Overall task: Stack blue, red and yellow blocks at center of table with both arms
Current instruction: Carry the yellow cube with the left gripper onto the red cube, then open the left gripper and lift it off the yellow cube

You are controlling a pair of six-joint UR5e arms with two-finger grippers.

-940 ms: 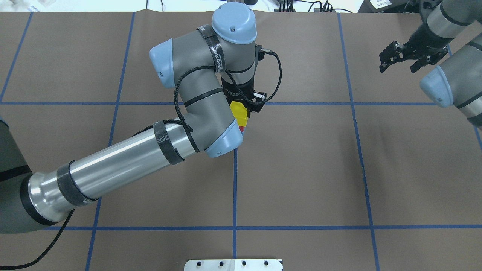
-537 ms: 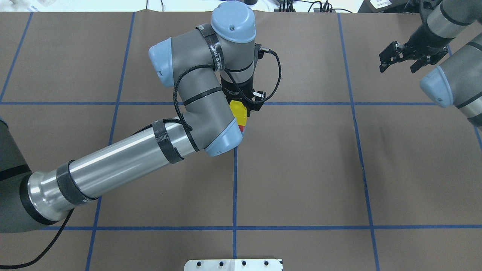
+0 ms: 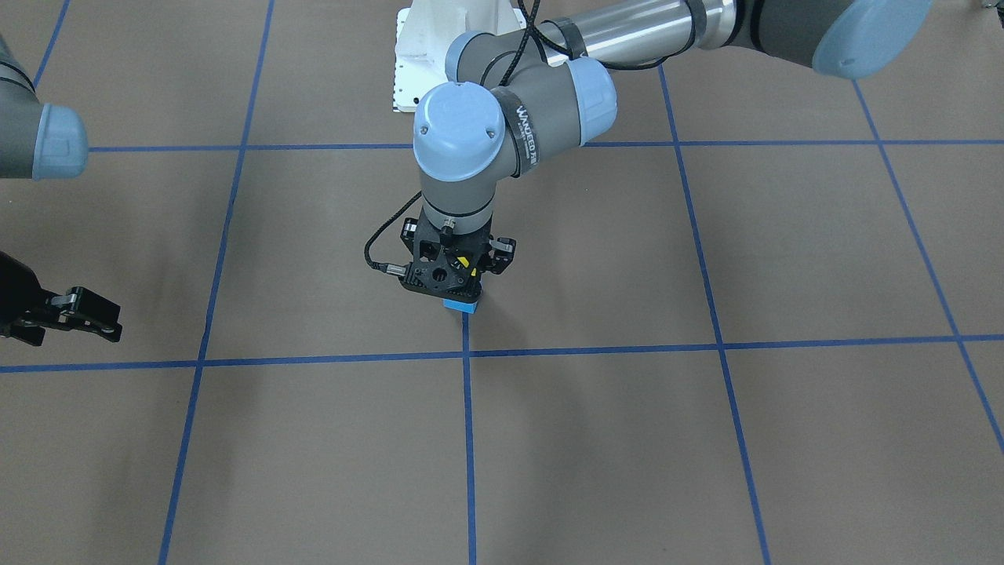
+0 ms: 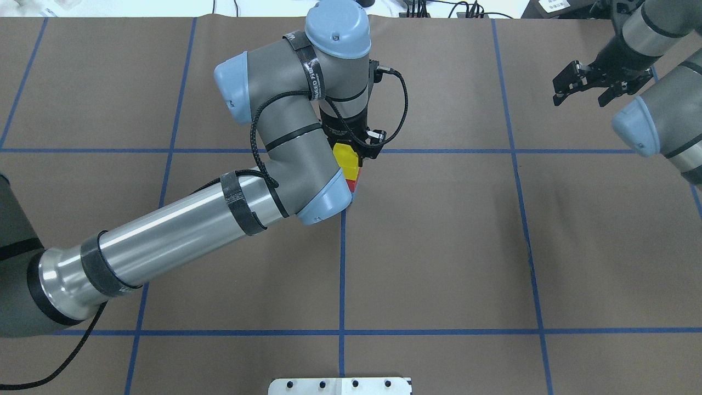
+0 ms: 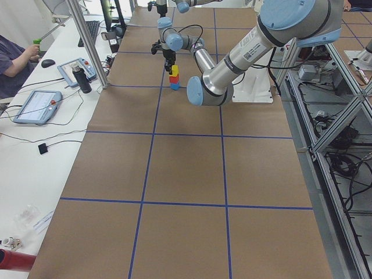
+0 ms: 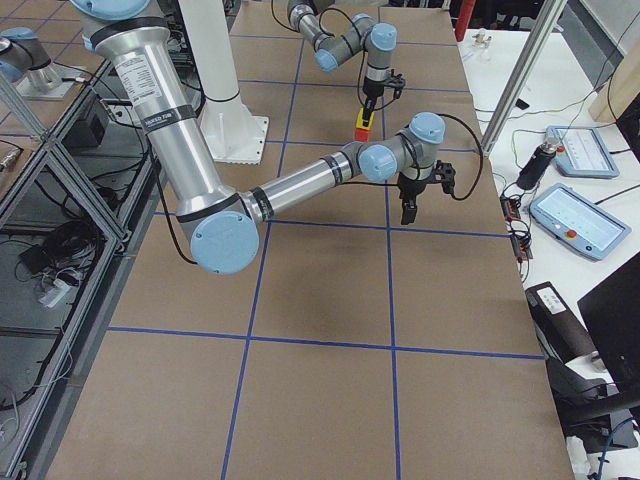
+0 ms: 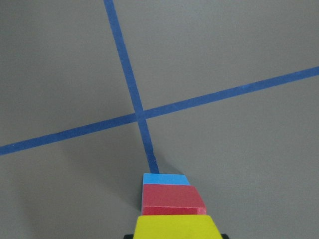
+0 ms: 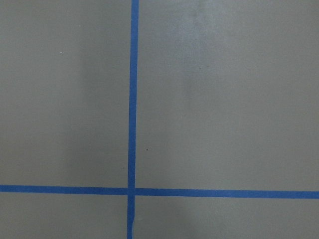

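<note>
Near the tape cross at the middle of the table [image 4: 439, 247] stands a stack. The blue block [image 7: 164, 179] is at the bottom, the red block [image 7: 173, 197] on it and the yellow block [image 4: 345, 154] on top. My left gripper [image 3: 455, 290] points straight down over the stack, shut on the yellow block. The side views show no gap between yellow and red. From the front only the blue block [image 3: 460, 306] peeks out under the gripper. My right gripper [image 4: 580, 100] hangs open and empty far off over the table's far right corner.
The left arm's elbow and forearm [image 4: 181, 241] lie low across the table and cover the near side of the stack. The white pedestal [image 4: 340, 385] sits at the near edge. The right wrist view holds only bare table and a tape cross [image 8: 131, 190].
The left wrist has drifted slightly away from the robot and to the left, and the yellow block has shifted with it. The right arm has not moved.
</note>
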